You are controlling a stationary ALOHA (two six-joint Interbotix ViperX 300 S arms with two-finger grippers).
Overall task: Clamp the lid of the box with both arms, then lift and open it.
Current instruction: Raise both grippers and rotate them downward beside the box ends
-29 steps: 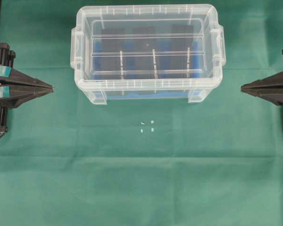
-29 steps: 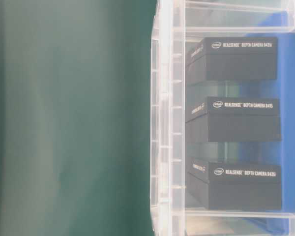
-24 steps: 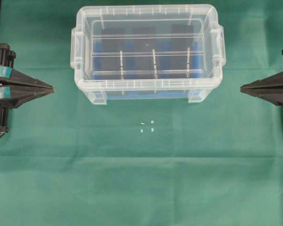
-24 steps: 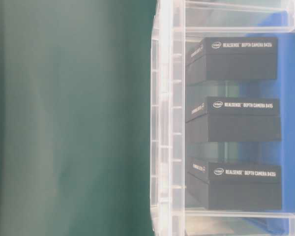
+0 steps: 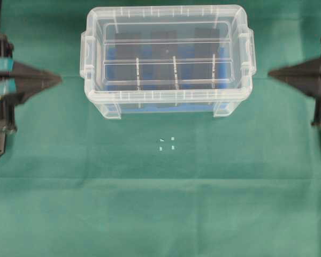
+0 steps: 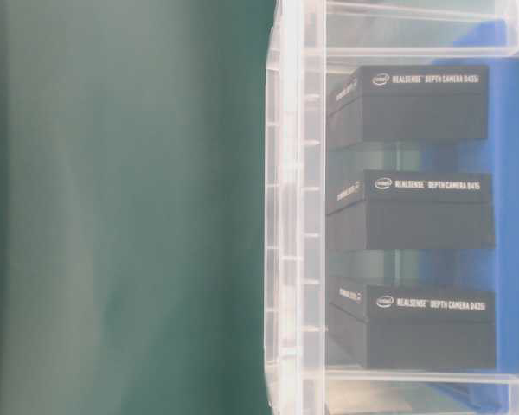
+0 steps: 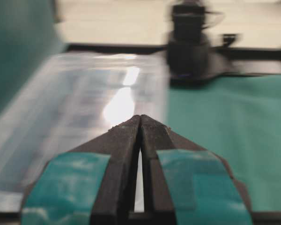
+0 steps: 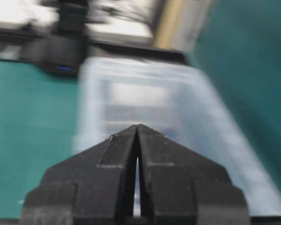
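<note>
Gripping state: left gripper (image 5: 58, 79) and right gripper (image 5: 271, 73) both pressed together, holding nothing, touching nothing.
Lid: lid (image 5: 167, 55) apparently seated on box (image 5: 167, 104), between the two tips; wrist views blurred.
Clearance: bare green cloth (image 5: 160, 203) separates each tip from the box sides.

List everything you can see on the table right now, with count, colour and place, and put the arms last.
Box: one, clear plastic, upper centre of the cloth.
Lid: one, clear, seated on the box.
Packs: three, black, upright inside the box.
Liner: one, blue, behind the packs.
Markers: four, pale, small, on the cloth below the box.
Cloth: one, green, covering the table.
Left gripper: one, black with teal tape, shut, left of the box.
Right gripper: one, black, shut, right of the box.
</note>
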